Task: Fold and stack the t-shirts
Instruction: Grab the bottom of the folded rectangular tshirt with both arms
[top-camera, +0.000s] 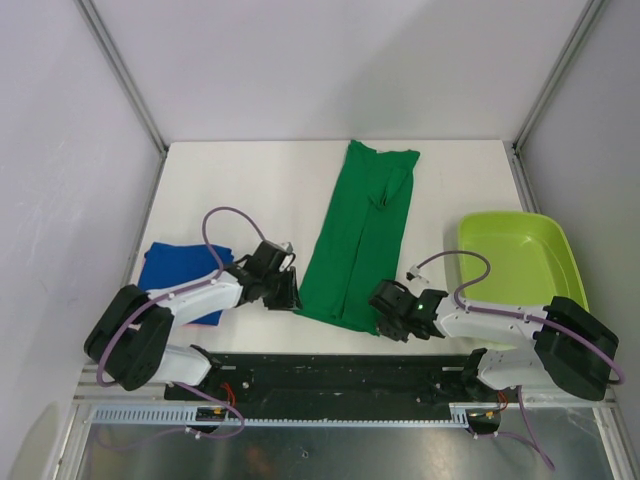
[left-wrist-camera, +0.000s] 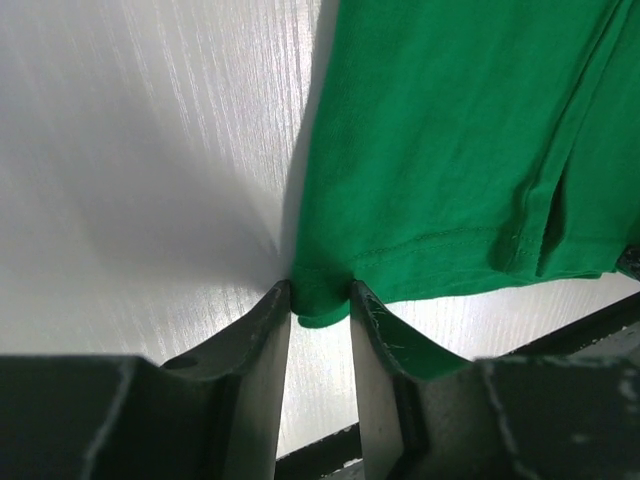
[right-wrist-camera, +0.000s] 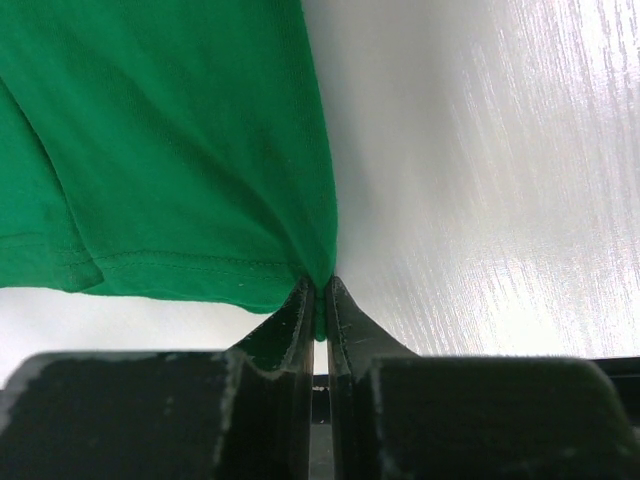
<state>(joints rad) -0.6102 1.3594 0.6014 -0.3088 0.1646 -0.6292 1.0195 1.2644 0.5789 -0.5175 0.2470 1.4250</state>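
Observation:
The dark green t-shirt (top-camera: 360, 230) lies as a long folded strip down the middle of the table. My left gripper (top-camera: 289, 292) is at its near left corner. In the left wrist view the gripper (left-wrist-camera: 320, 295) stands open, fingers apart, with the bunched corner of the green t-shirt (left-wrist-camera: 450, 150) between the tips. My right gripper (top-camera: 386, 318) is at the near right corner. In the right wrist view the gripper (right-wrist-camera: 318, 285) is shut, pinching the green t-shirt (right-wrist-camera: 170, 140) at its hem edge. The royal blue t-shirt (top-camera: 178, 270) lies folded at the left, partly under the left arm.
A lime-green plastic tub (top-camera: 510, 260) stands at the right, just beyond the right arm. White walls with metal posts close in the table's sides and back. The black mounting rail (top-camera: 340, 372) runs along the near edge.

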